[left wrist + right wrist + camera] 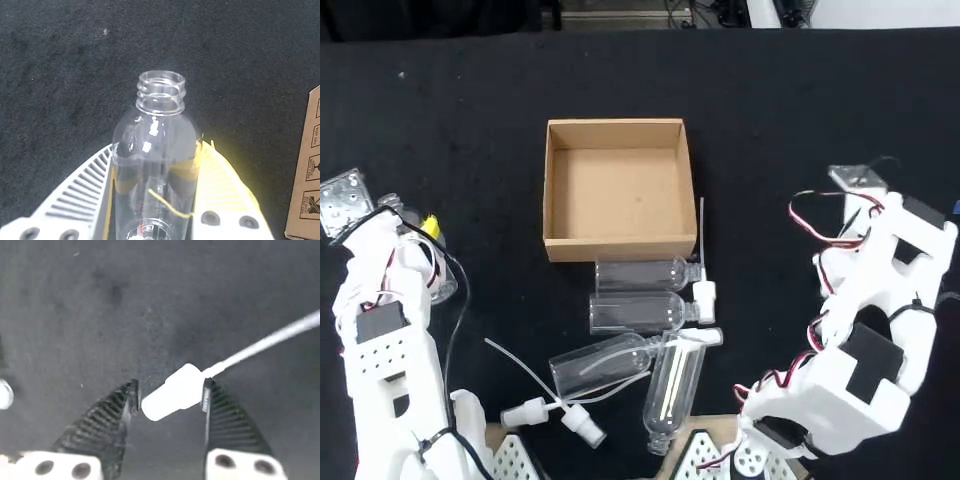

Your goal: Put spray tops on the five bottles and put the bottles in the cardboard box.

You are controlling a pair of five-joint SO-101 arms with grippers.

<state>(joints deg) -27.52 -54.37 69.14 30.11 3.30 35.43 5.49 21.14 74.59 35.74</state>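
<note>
Left gripper (157,147) clasps a bottle (160,125) (neck bare) — right gripper (170,386), still open, straddles a spray top (175,392). Cardboard box (620,247), upper centre, sits empty with four bottles (635,312) lying below it — the job looks barely begun.

On the tabletop (800,100), the cardboard box (617,246) sits at centre. Four bottles (635,312) lie clustered at its 6 o'clock, with two loose spray tops (582,425) at their 8 o'clock. At the box's 9 o'clock the left pincer (157,146) grips a fifth bottle (160,120). At its 3 o'clock, another spray top (175,391) sits between the right pincer (170,387) fingers.
</note>
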